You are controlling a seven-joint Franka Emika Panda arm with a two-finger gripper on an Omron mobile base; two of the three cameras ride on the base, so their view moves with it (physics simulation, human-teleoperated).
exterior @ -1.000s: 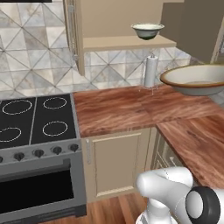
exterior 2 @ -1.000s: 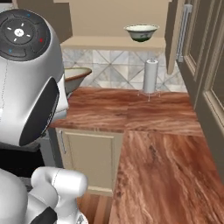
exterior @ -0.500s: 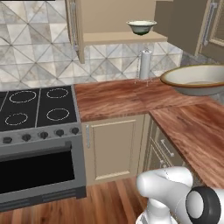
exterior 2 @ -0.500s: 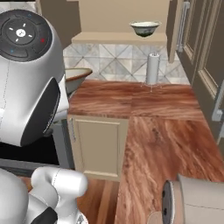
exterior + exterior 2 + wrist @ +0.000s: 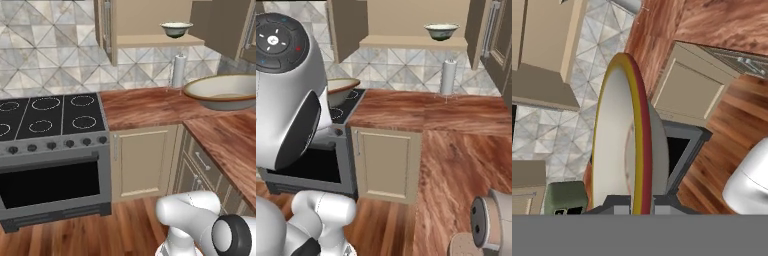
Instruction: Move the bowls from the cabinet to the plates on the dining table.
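Right now my gripper [image 5: 634,205] is clamped on the rim of the cream bowl [image 5: 624,140]; in the hand view its yellow and red edge runs up from between my dark fingertips [image 5: 618,204] and the bowl stands edge-on to the camera. In the left base view the cream bowl [image 5: 222,92] hangs level above the wood counter [image 5: 150,105] at the right, not touching it. In the right base view a part of it [image 5: 341,90] peeks out behind my white arm, above the stove [image 5: 348,100].

Smaller pale green-white bowl [image 5: 176,29] sits upright on the shelf of the open cabinet [image 5: 155,40]; same bowl [image 5: 441,31] on the same shelf [image 5: 406,42] in the right base view. One cabinet door [image 5: 106,30] with its silver bar handle stands open to the left of the shelf.

Paper towel roll [image 5: 178,71] stands upright on the counter below the shelf, near the tiled wall [image 5: 50,55]; also seen at [image 5: 448,76]. Black stove [image 5: 47,117] with oven sits left of the counter, beige lower cabinet door [image 5: 142,162] just beside it. Wood floor [image 5: 100,230] below. A round grey and beige appliance [image 5: 491,222] sits at the near right corner of the counter in the right base view; I cannot tell what it is.
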